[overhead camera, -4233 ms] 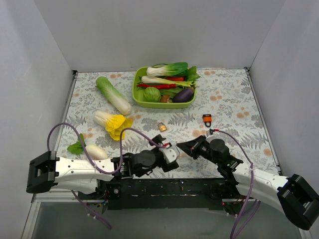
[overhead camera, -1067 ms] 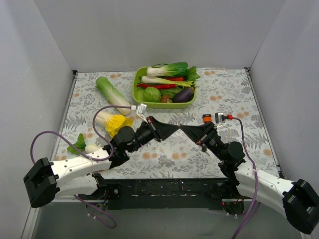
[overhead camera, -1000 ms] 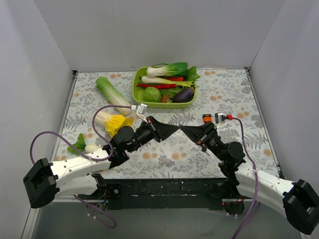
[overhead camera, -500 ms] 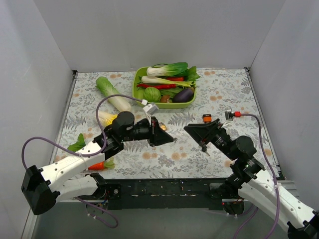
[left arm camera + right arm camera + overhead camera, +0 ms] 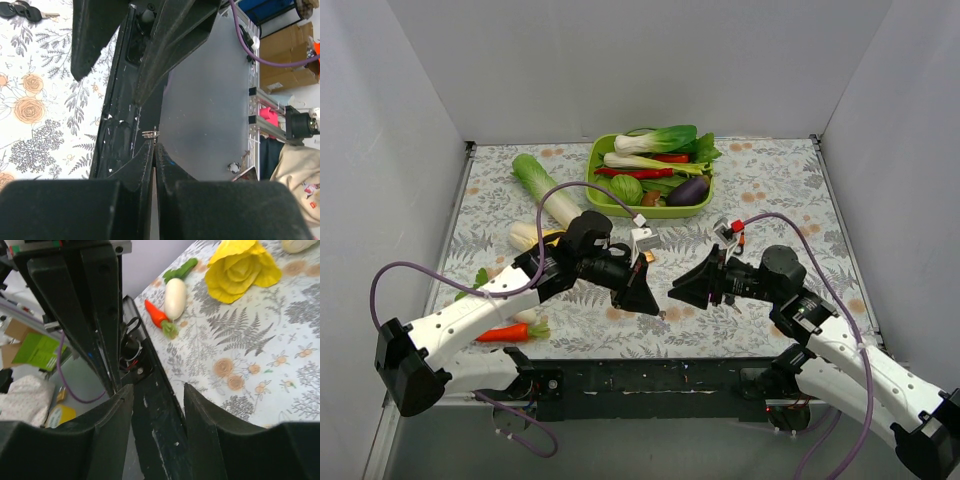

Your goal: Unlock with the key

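Note:
The key [image 5: 20, 9], black-headed with a thin silver blade, lies on the floral cloth at the top left of the left wrist view. From above it is a small dark speck [image 5: 731, 303] under my right arm. My left gripper [image 5: 650, 303] [image 5: 155, 145] is shut and points at the table's near edge. A tiny silver bit shows at its tips; whether it is held is unclear. My right gripper [image 5: 674, 296] [image 5: 157, 390] faces it a short way off, open, with nothing between its fingers. The brass padlock [image 5: 646, 257] and the orange-and-black padlock [image 5: 737, 239] sit behind the arms, partly hidden.
A green basket [image 5: 603, 206] of vegetables stands at the back. A long cabbage [image 5: 546, 190], a yellow-leafed cabbage [image 5: 243, 271], a white radish [image 5: 175, 299] and a carrot [image 5: 503, 332] lie on the left. The black base frame [image 5: 650, 380] runs along the near edge.
Both grippers have risen and still face each other. The left arm has swung forward, uncovering the carrot. The right jaws now stand apart.

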